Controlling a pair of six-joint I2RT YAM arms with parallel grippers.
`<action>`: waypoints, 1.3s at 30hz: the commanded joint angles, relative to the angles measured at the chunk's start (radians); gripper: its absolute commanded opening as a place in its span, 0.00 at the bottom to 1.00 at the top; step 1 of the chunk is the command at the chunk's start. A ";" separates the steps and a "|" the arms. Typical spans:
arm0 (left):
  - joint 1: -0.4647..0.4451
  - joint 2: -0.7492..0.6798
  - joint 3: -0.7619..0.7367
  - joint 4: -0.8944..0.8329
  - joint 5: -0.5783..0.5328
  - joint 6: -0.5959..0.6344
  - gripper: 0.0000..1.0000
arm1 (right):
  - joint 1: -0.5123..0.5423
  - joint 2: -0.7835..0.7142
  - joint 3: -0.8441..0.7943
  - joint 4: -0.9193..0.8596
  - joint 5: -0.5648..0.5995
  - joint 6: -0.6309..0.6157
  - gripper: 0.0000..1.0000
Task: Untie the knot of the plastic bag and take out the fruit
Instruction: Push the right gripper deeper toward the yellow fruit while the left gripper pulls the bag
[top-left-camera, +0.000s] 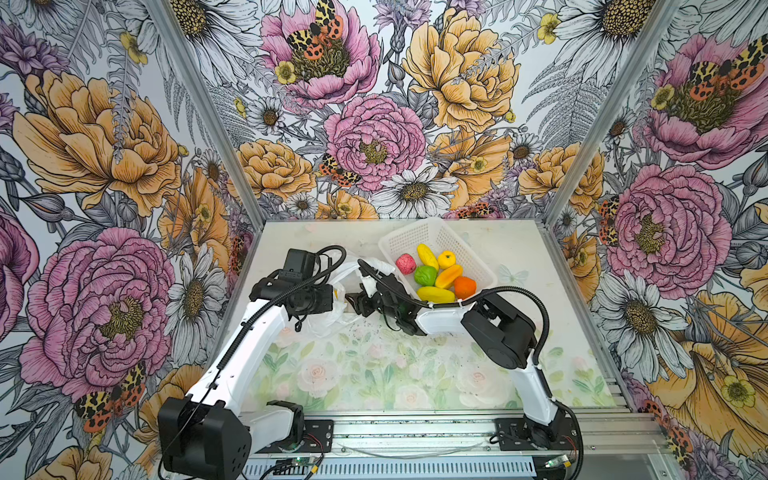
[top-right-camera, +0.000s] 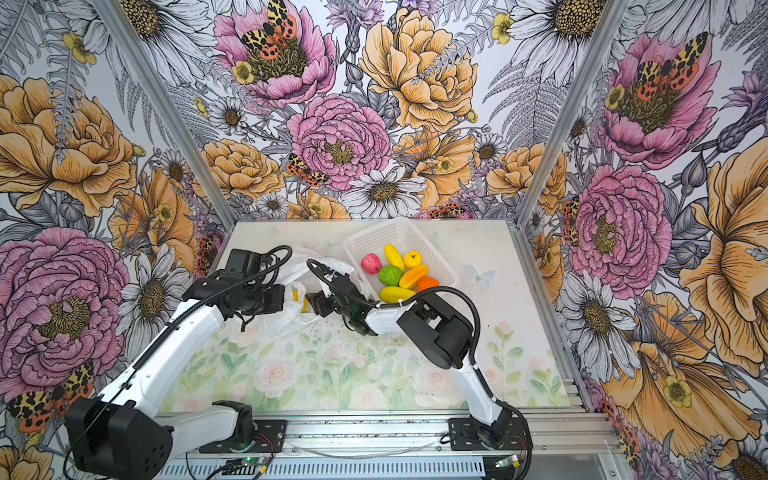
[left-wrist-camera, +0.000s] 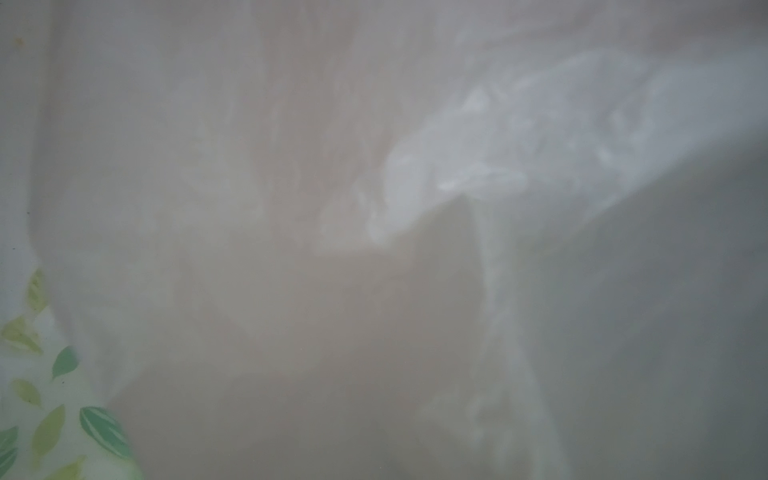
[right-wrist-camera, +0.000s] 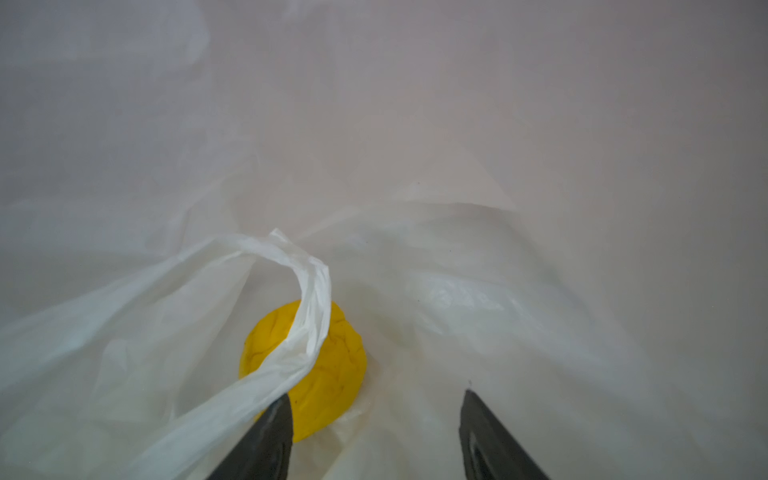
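**One fruit in the bag, seven in the basket**

Your right gripper (right-wrist-camera: 376, 409) stands well open and empty, just short of a round yellow toy fruit (right-wrist-camera: 332, 374) inside the thin translucent white plastic bag (top-left-camera: 332, 322). A loose handle loop (right-wrist-camera: 309, 299) drapes across that fruit. Your left gripper (top-left-camera: 332, 298) is closed tight, and bag film hides what it pinches. Beyond, the white lattice basket (top-left-camera: 440, 239) holds seven toy fruits (top-left-camera: 436, 294).

The left arm (top-left-camera: 257, 332) stretches forward from its base with the wrist turned toward the middle; the left gripper, hidden in its own wrist view, is closed. The right arm (top-left-camera: 440, 322) folds at the elbow and reaches across the middle, and the right gripper (right-wrist-camera: 377, 392) has its jaws standing apart.
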 joint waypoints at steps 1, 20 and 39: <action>-0.008 0.002 -0.009 0.010 0.009 0.011 0.00 | 0.011 0.076 0.105 -0.070 -0.048 0.009 0.72; -0.008 0.004 -0.009 0.010 0.009 0.010 0.00 | 0.076 0.316 0.435 -0.289 -0.203 0.016 0.86; -0.079 0.027 0.011 -0.028 -0.084 -0.005 0.00 | 0.028 0.289 0.347 -0.080 -0.188 0.132 0.35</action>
